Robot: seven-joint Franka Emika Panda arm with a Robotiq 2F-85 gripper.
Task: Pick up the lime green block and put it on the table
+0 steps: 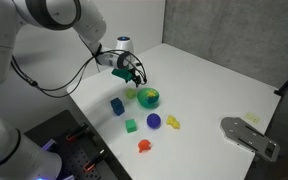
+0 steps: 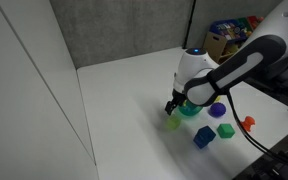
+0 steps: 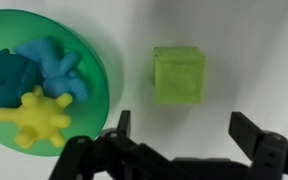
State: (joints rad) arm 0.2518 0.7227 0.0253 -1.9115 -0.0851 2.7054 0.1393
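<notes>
White table, mid-worktop: lime green block lies beside green bowl. Gripper hovers with fingers apart; likely released, so lift straight up without nudging.

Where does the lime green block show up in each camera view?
In an exterior view: lime green block at centre, just left of the green bowl.
In an exterior view: right of centre, lower left of the bowl.
Wrist view: upper centre, above the open end effector.
Shared landmark: the green bowl.
</notes>
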